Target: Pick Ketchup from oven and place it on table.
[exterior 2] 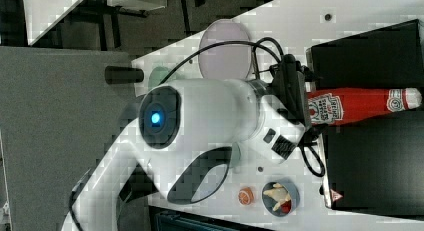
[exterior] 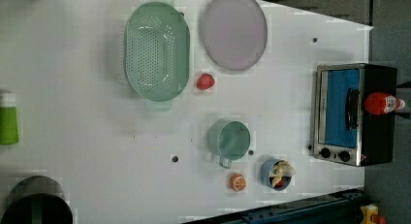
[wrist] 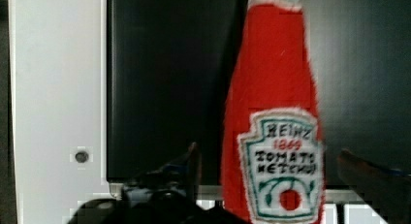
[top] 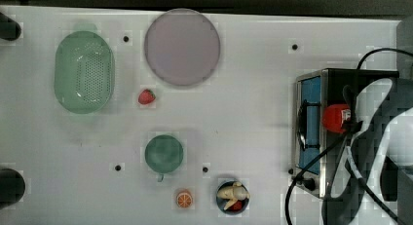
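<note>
Ketchup, a red fuzzy-looking bottle (wrist: pixel 271 136) with a white label and cap, is lying on top of the black boxy toaster oven (wrist: pixel 169 78), not inside it. You are bringing the gripper (wrist: pixel 269 161) in with fingers spread either side of the label. It looks soft and light, so pinch the labelled belly gently

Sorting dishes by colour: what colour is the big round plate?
Pale purple plate, clearest in the top view.
</note>
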`<state>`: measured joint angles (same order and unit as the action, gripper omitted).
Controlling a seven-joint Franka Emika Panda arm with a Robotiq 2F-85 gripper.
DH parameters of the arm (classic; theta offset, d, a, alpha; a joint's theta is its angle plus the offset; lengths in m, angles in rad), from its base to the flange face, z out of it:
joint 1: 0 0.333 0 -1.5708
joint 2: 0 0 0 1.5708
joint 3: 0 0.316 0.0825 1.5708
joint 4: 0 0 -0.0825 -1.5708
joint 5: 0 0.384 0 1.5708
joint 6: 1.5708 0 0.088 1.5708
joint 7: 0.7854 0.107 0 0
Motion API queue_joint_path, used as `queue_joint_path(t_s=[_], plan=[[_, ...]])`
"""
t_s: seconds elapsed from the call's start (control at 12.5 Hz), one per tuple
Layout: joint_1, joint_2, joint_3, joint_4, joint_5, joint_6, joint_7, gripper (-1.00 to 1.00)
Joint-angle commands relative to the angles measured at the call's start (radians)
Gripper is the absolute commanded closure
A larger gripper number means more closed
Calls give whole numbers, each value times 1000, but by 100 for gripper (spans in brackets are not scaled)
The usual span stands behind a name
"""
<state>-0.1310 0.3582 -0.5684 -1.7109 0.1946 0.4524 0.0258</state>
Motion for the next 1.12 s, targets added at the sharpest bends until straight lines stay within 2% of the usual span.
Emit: queue_joint_path(t_s=[0.08, 0.48, 0.56, 0.72, 0.8, 1.12], plan=[[-23, 24, 5, -3, 13, 26, 10, -100], [-27, 48, 9, -32, 38, 35, 10, -100], [-27, 48, 10, -38, 38, 52, 10, -92], [-28, 48, 14, -48, 38, 77, 10, -43], [-27, 48, 13, -50, 37, 81, 10, -26], [-9, 2, 14, -8, 32, 64, 0, -26]])
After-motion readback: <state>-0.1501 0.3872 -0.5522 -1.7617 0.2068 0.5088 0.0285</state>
